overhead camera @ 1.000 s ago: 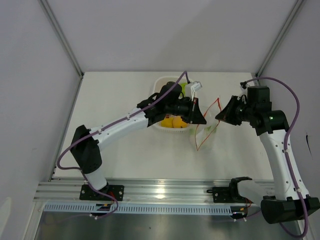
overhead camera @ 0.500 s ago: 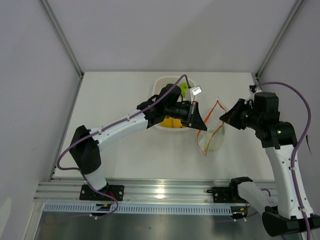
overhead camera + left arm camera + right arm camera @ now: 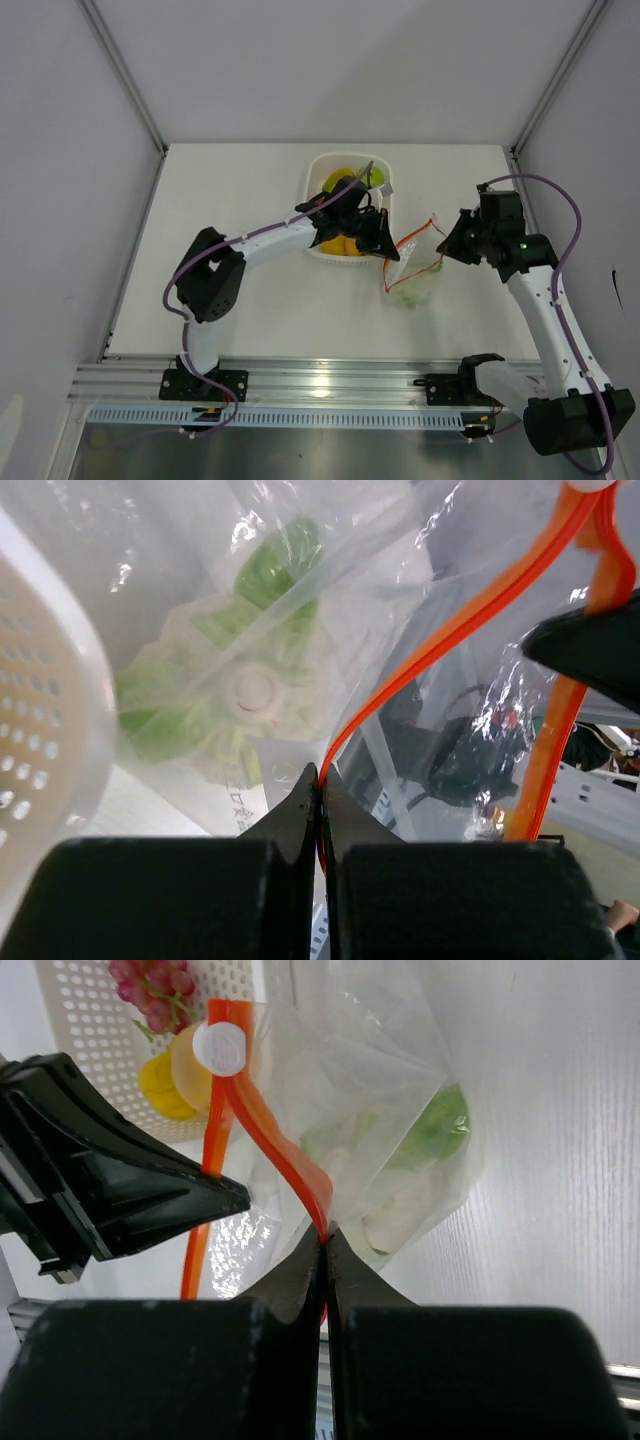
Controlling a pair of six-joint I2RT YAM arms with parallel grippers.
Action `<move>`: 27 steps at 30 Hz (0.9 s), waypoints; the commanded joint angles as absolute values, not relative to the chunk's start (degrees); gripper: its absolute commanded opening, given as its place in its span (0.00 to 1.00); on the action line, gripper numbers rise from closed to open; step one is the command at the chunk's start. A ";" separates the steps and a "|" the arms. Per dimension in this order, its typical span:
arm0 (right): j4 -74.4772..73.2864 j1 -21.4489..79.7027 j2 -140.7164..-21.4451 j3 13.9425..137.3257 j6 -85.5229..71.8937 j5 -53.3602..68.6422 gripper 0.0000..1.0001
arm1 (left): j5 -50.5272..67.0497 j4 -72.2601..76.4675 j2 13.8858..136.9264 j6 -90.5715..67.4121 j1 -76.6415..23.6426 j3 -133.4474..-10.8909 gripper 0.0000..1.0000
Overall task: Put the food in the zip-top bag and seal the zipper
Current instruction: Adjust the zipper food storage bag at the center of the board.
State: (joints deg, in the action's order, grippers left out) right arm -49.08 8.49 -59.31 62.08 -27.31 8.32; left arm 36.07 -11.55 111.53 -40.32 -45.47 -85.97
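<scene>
The clear zip-top bag (image 3: pixel 407 287) hangs between both grippers just right of the basket. Inside it lies a white and green cauliflower (image 3: pixel 240 690), which also shows through the plastic in the right wrist view (image 3: pixel 420 1155). My left gripper (image 3: pixel 386 252) is shut on the orange-red zipper (image 3: pixel 450 630) at one side of the mouth. My right gripper (image 3: pixel 446 240) is shut on the zipper (image 3: pixel 265 1130) at the other side. The mouth gapes a little between them. Red grapes (image 3: pixel 150 980), yellow fruit (image 3: pixel 165 1085) and a green apple (image 3: pixel 376 178) lie in the basket.
The white perforated basket (image 3: pixel 312 180) stands at the back centre, under the left forearm and touching the bag's left side. A white round tab (image 3: pixel 220 1047) sits on the zipper's end. White walls close the table at left, right and back.
Both grippers have come lower with the bag. Its mouth is no narrower than before. The left arm's elbow has swung in toward the basket.
</scene>
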 commanded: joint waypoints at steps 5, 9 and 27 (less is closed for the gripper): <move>-51.24 10.20 -50.46 73.40 -25.84 1.94 0.00 | 35.34 -11.61 98.27 -38.49 -45.97 -91.41 0.01; -49.40 9.67 -47.64 66.64 -24.44 0.18 0.00 | 34.10 -7.65 100.97 -40.61 -44.39 -83.68 0.01; -51.33 7.38 -49.40 67.94 -17.93 -4.57 0.00 | 27.52 -5.80 98.89 -34.91 -50.09 -82.97 0.01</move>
